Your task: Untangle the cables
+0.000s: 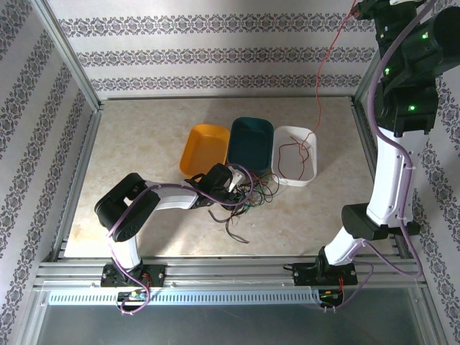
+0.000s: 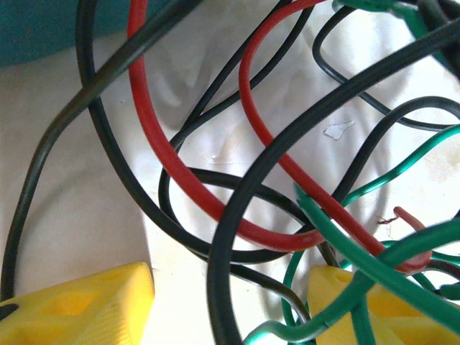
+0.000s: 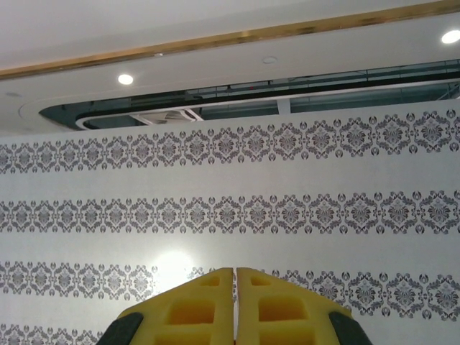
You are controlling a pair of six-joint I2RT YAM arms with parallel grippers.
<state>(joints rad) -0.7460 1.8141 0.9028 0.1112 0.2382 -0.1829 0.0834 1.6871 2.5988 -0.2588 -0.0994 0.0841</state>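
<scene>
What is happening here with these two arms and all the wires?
Two robot arms are untangling cables. The left gripper hangs open over the tangle of cables on the table, near the teal tray. The right gripper, shut and raised high, appears to hold one red cable, whose lower end lies in the white tray. The rest is not yet separated.

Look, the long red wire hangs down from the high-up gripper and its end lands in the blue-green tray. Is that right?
Not quite. The red wire does hang down from the raised right gripper, but its end lands in the white tray, not the teal tray next to it. The top external view shows this.
</scene>
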